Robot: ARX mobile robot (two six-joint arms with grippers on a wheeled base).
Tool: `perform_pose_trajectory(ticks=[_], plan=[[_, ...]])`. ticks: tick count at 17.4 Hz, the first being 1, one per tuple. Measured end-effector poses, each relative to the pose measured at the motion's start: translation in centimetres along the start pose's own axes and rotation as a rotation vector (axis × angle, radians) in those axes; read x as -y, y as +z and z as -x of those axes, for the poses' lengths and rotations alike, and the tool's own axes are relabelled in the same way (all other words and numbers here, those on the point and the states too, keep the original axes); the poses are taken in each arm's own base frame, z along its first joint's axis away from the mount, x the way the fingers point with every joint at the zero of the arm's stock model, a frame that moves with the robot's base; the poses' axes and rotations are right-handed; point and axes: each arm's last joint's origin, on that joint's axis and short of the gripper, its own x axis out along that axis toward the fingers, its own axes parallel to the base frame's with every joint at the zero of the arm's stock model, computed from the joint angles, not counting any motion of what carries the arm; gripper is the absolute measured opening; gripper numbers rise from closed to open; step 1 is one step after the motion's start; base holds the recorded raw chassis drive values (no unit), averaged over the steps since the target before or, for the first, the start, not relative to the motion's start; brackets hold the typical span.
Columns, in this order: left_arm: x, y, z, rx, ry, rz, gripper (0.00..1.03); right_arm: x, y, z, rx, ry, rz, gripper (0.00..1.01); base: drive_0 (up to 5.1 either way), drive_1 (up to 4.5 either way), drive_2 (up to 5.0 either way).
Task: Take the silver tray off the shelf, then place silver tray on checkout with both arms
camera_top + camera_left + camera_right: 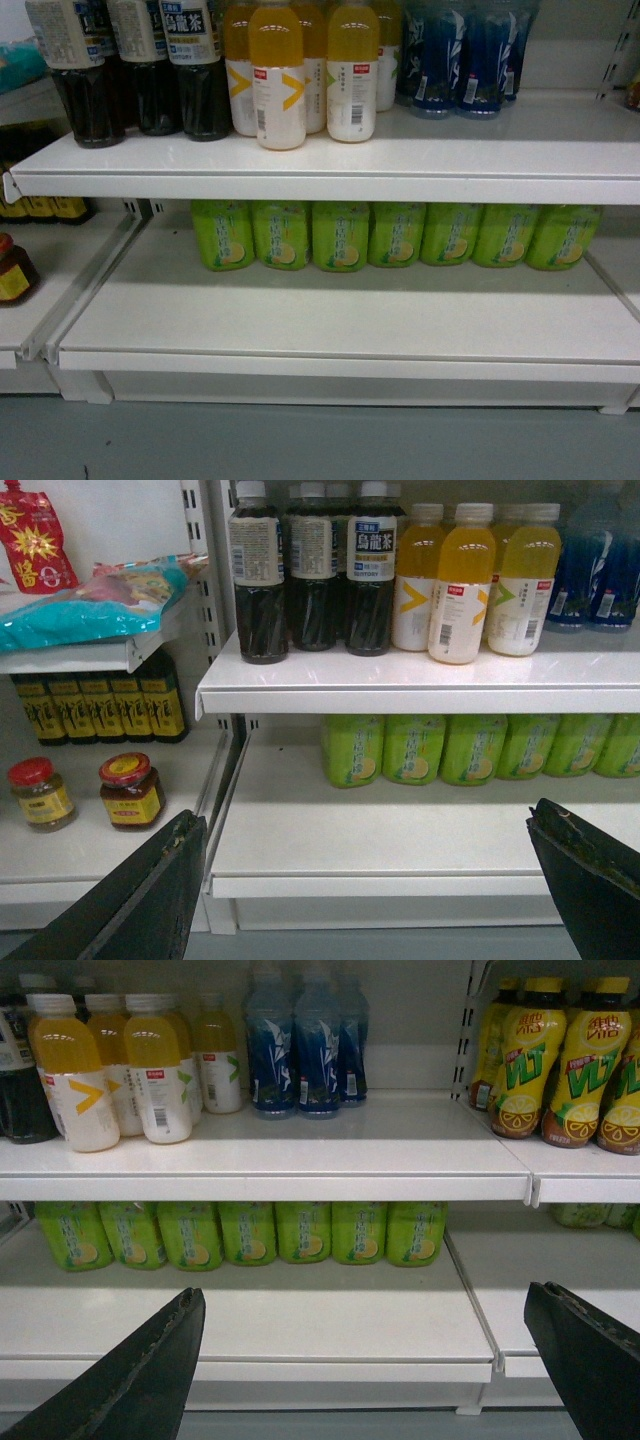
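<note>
No silver tray shows in any view, and the checkout is out of view too. I face a white shelf unit; the lower shelf (340,310) has a bare front half, also seen in the left wrist view (380,830) and the right wrist view (300,1310). My left gripper (365,820) is open wide in front of that board, holding nothing. My right gripper (365,1295) is open just as wide, also holding nothing, before the same board's right part. Neither gripper appears in the head view.
The upper shelf (330,160) carries dark tea bottles (140,70), orange bottles (300,70) and blue bottles (465,55). Green bottles (390,235) line the back of the lower shelf. Jars (130,790) stand in the left bay, yellow bottles (560,1070) in the right. Grey floor (300,440) lies below.
</note>
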Motion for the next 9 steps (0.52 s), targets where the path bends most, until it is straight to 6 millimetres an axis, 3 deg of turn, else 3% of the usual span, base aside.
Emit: perform_pose_trajectory(ticks=[9], plan=[[0.00,0.00,0.00,0.000,0.000,0.000,0.98,0.00,0.00,0.00,0.000,0.000,0.000,0.98,0.0,0.00,0.0]])
